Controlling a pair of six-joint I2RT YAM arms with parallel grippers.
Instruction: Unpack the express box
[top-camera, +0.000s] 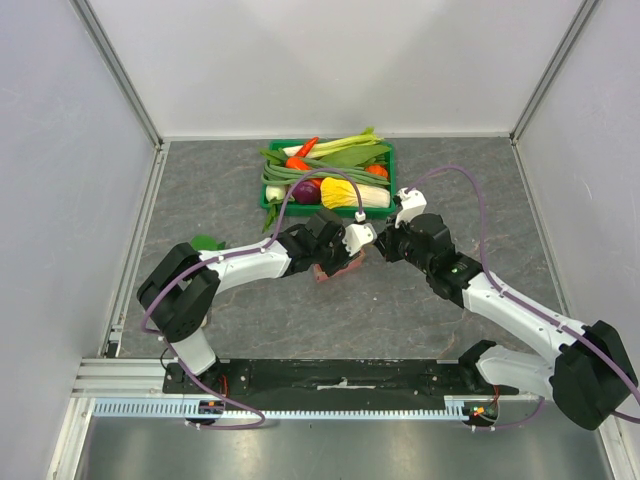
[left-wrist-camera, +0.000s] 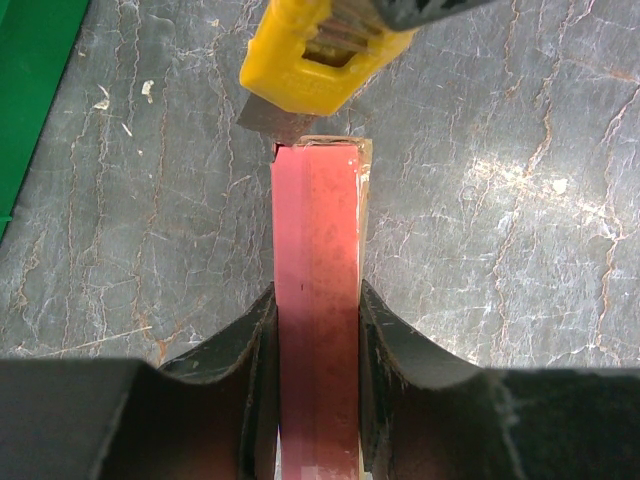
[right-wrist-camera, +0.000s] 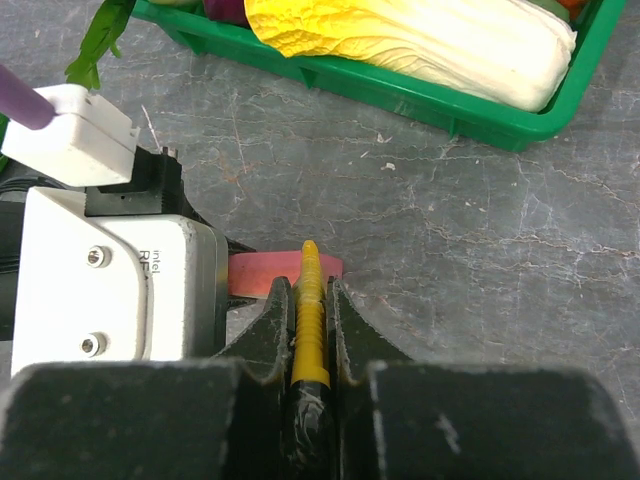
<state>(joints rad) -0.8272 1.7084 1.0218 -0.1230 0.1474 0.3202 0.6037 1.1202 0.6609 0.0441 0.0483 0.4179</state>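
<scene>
Express box (left-wrist-camera: 315, 210): thin, flat, salmon-pink cardboard, plain faces, pale raw board showing along one edge. It stood on edge near the middle of the desk (left-wrist-camera: 500, 200), a grey stone-patterned surface with light veining and a few pale crumbs.

Left gripper (left-wrist-camera: 315, 300): black, curved fingers (left-wrist-camera: 250, 340) pinched the box across its thickness around the middle of its length, one on each broad face. The jaws were held apart only by the cardboard between them.

Right gripper (right-wrist-camera: 308, 295): clamped on a utility knife (left-wrist-camera: 305, 55), jaws pressed nearly together on the slim handle. The knife body was yellow moulded plastic, blocky, with a rectangular slot and ribbing along its spine. A short grey metal blade (left-wrist-camera: 268, 120) stuck out of it and met the box's far end at a top corner, as far as the left wrist view showed.

Green crate (right-wrist-camera: 430, 103): rigid plastic, rectangular, low-walled, on the desk beyond the box and apart from it. It held mixed vegetables, among them a long, crinkled, yellow-and-white cabbage (right-wrist-camera: 430, 40) lying against the near wall.

Both arms reached inward and their wrists met over the box.
</scene>
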